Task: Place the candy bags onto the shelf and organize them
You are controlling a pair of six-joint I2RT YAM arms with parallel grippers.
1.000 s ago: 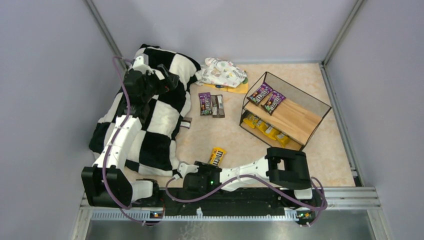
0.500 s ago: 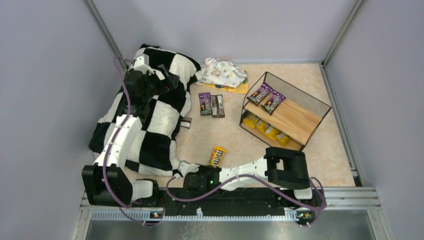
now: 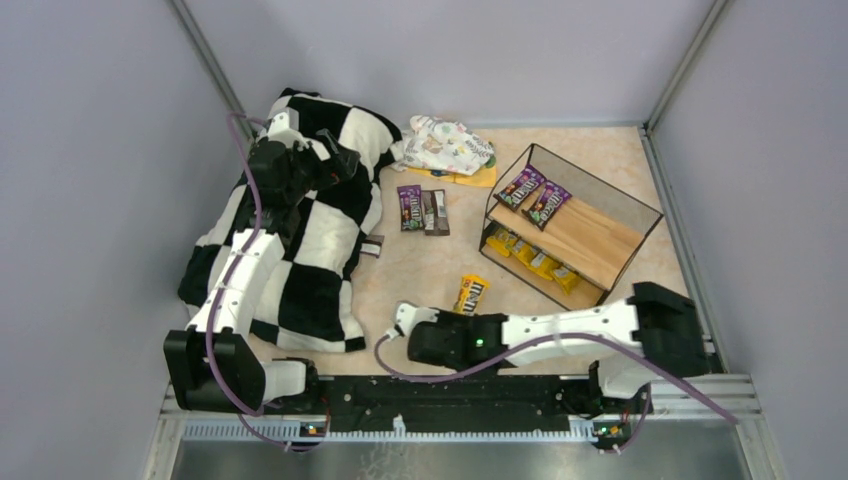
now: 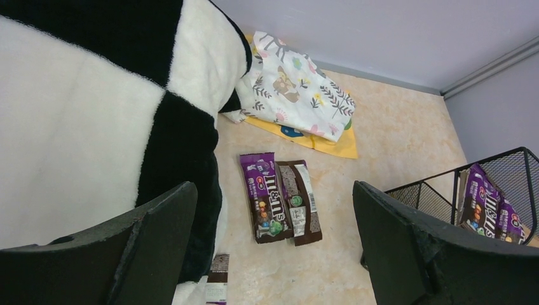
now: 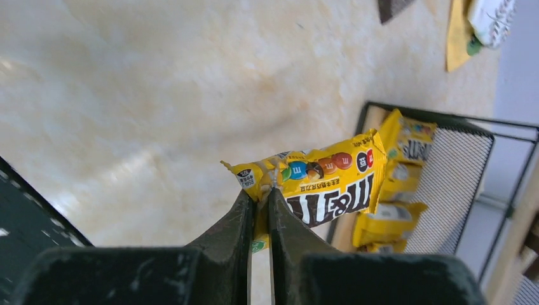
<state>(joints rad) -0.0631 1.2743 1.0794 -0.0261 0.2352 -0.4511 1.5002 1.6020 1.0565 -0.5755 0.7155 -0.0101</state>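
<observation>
Left of the shelf point(image 3: 590, 240), right gripper point(image 5: 259, 197) pinches the yellow M&M's bag point(image 5: 330, 181) by its crimped end, likely light, floppy, slick; left gripper point(image 4: 273, 190) gapes.

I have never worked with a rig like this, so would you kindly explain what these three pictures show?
These are two robot arms bolted at a table's near edge. One picture looks down from above and behind them. The other two come from a camera on each wrist, so each shows its own end effector.

The left end effector is open and empty. It is above a checkered blanket, facing two candy bags, purple and brown, on the table. The right end effector is shut on a yellow candy bag, held near the shelf.

That shelf already has purple bags on top and yellow bags below. A floral cloth and an orange sheet lie at the back.
</observation>
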